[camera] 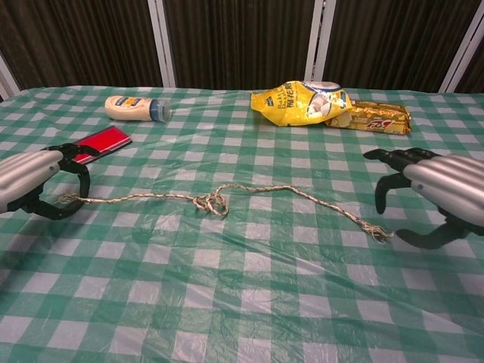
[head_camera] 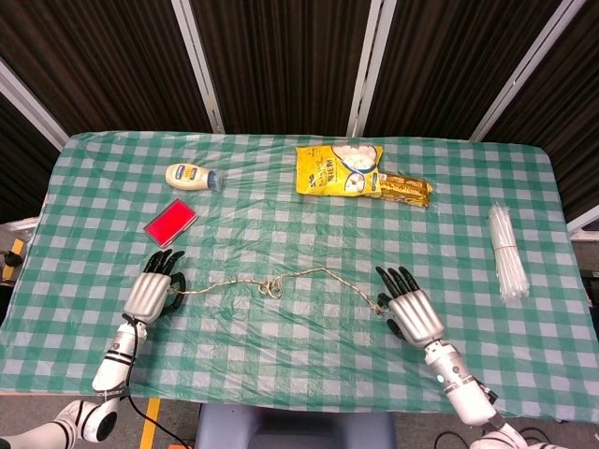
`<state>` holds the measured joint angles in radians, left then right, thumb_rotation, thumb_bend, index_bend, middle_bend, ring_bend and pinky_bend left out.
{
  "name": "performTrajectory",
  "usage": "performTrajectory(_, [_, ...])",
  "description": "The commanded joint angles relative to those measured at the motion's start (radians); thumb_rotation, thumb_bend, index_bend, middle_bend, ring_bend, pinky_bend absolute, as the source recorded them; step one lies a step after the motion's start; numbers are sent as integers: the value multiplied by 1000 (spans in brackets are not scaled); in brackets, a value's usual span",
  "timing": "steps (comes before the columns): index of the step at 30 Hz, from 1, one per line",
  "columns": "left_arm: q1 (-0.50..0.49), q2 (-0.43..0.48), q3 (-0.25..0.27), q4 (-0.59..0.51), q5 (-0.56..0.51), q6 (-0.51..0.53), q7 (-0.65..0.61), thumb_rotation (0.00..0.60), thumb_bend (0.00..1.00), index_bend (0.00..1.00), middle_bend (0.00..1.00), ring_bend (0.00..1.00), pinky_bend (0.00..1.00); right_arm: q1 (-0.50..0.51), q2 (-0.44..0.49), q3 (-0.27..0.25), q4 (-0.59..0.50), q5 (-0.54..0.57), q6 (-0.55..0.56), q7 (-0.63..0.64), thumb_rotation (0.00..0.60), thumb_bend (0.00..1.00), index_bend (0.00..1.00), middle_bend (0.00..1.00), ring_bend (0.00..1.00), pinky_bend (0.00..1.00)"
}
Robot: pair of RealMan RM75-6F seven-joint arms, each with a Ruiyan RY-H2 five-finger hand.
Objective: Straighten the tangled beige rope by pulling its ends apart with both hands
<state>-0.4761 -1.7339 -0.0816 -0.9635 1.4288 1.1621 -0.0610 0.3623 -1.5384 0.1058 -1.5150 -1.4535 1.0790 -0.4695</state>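
Observation:
The beige rope (head_camera: 323,273) lies across the green checked cloth with a small knot (head_camera: 271,286) near its middle. My left hand (head_camera: 153,293) pinches the rope's left end (camera: 69,200) between thumb and fingers. The frayed right end (camera: 377,235) rests on the cloth. Just right of that end hovers my right hand (head_camera: 412,311), fingers spread and arched over it, holding nothing. In the chest view the right hand (camera: 437,193) has its thumb low beside the frayed tip, apart from it.
A mayonnaise bottle (head_camera: 192,176) and a flat red box (head_camera: 169,222) lie at the back left. A yellow snack bag (head_camera: 339,169) and a biscuit pack (head_camera: 404,190) sit at the back centre. A bundle of white sticks (head_camera: 506,251) lies at the right.

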Motion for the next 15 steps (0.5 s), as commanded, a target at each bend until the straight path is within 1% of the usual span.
performTrajectory(1, [0, 5, -2, -2, -2, -2, -3, 600, 439, 635, 97, 0, 89, 28, -65, 29, 25, 45, -3, -50, 600, 413, 539, 0, 0, 0])
performTrajectory(8, [-1, 13, -2, -5, -3, -8, -12, 600, 439, 635, 98, 0, 89, 54, -123, 46, 58, 141, -24, -110, 600, 412, 538, 0, 0, 0])
performTrajectory(15, [-2, 14, -1, -4, 0, -10, -18, 600, 439, 635, 99, 0, 89, 70, -138, 41, 69, 213, -34, -159, 600, 412, 531, 0, 0, 0])
